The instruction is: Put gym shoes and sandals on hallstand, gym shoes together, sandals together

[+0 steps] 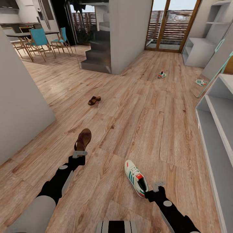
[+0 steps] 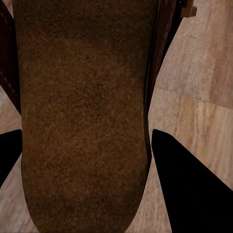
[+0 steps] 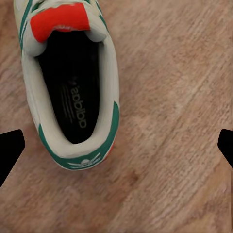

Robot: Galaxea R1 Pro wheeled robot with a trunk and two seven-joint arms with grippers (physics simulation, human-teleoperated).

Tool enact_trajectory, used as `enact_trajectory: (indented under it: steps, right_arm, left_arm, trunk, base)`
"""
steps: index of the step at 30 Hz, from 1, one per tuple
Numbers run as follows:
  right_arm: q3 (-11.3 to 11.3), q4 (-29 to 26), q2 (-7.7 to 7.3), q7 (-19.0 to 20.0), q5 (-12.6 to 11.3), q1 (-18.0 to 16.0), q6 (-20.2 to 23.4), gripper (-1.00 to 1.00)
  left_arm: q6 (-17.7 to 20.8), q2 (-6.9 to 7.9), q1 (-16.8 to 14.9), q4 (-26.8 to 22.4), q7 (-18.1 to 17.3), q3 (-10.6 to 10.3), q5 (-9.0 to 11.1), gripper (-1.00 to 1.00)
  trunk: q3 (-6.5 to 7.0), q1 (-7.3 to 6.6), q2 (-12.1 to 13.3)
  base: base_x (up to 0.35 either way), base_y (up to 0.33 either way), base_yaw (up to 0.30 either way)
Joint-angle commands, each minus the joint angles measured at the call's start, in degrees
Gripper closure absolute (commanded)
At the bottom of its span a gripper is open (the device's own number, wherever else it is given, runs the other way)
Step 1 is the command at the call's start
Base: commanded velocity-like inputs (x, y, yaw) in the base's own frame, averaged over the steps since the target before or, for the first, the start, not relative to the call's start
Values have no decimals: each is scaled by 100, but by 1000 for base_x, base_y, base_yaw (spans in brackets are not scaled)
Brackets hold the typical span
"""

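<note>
Sandals: one sandal (image 1: 83, 139) lay on the corridor floor (image 1: 136, 123) just ahead of the left gripper (image 1: 79, 153); the other sandal (image 1: 94, 100) sat farther off on the planks, well apart from the first.
Left gripper: in the left wrist view its dark fingers (image 2: 187, 189) stood on either side of the sandal's tan-brown footbed (image 2: 82, 121), spread wider than the heel; whether they touched the sandal could not be told.
Gym shoes: the near gym shoe (image 1: 136, 178) lay on the floor, heel toward the right gripper (image 1: 158, 186); a second gym shoe (image 1: 161, 75) lay far off by the glass door (image 1: 171, 26), and another sneaker (image 1: 201, 83) showed near the shelf unit at the right.
Right gripper: spread wide, its fingertips (image 3: 9, 150) at the edges of the right wrist view, the white shoe (image 3: 68, 87) between them but off toward one finger, untouched.
Hallstand: pale grey unit (image 1: 202, 48) against the far right wall, with no shoe seen on it.
White shelf unit: near right edge (image 1: 216, 129).
</note>
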Motion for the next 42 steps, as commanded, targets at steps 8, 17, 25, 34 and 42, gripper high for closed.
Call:
enact_trajectory:
  steps: [8,17,25,34,42]
  right_arm:
    - [16,-7,-39,20,78,-1,-2,-100]
    - [12,-26,-32,16,73,-1,-3,-100]
    - [12,-33,-31,15,70,-1,2,-100]
    - [12,-34,-31,15,70,-1,5,-100]
    - [18,-34,-31,15,70,-1,6,-100]
  left_arm:
    - [35,-17,2,-5,-200,21,-34,100]
    - [33,-15,-4,-1,-403,22,-35,100]
    - [28,-13,0,-5,-398,21,-35,100]
    - [18,-4,2,-5,-385,29,-35,100]
    - [16,-3,2,-5,-403,38,-35,100]
  trunk:
    - [-93,9,-7]
    - [-285,30,-18]
    - [-319,30,-18]
    - [-320,30,-18]
    - [-320,30,-18]
  base:
    - [0,0,0]
    - [0,0,0]
    - [0,0,0]
    - [147,0,0]
    - [26,20,0]
